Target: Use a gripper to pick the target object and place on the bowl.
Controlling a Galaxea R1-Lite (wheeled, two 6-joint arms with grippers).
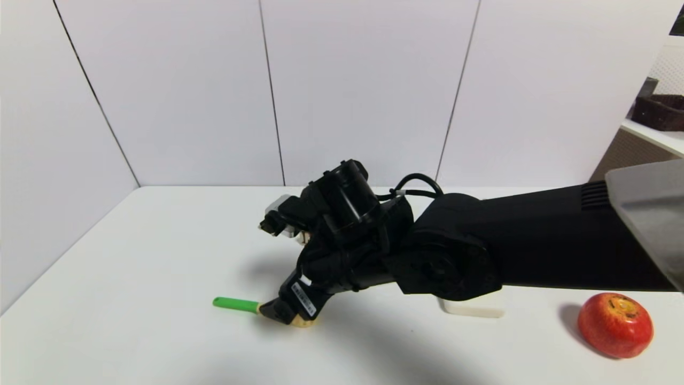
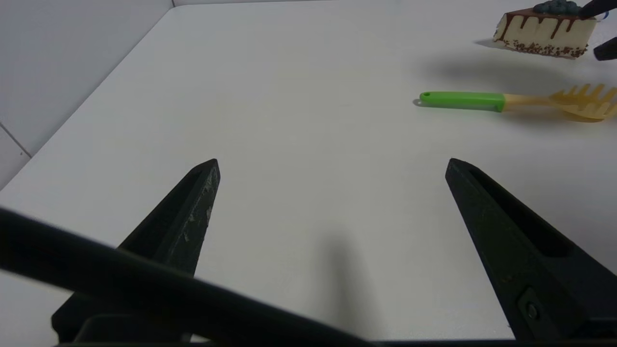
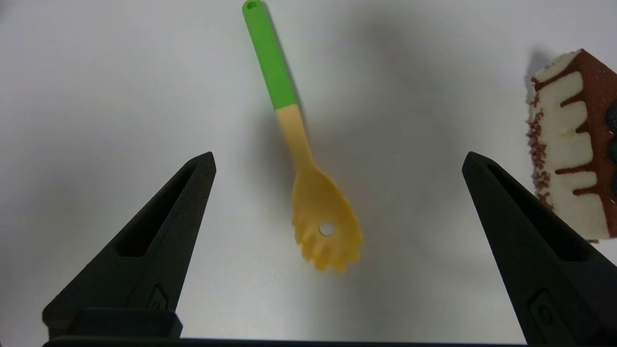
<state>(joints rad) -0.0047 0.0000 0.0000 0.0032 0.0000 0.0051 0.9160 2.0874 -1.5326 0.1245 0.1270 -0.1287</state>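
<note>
The pasta spoon (image 1: 235, 305) lies flat on the white table, green handle pointing to the left, its pale yellow toothed head under my right gripper (image 1: 286, 314). In the right wrist view the spoon (image 3: 308, 183) lies between the two spread fingers of the right gripper (image 3: 338, 159), which is open and holds nothing. My left gripper (image 2: 332, 163) is open and empty, low over bare table, with the spoon (image 2: 462, 100) farther off. The left gripper is out of the head view. The bowl is hidden or out of view.
A red apple (image 1: 614, 324) sits at the front right. A flat white block (image 1: 473, 309) lies partly under the right arm. A toy cake slice (image 3: 573, 154) stands close beside the right gripper and also shows in the left wrist view (image 2: 544, 29). White walls bound the table.
</note>
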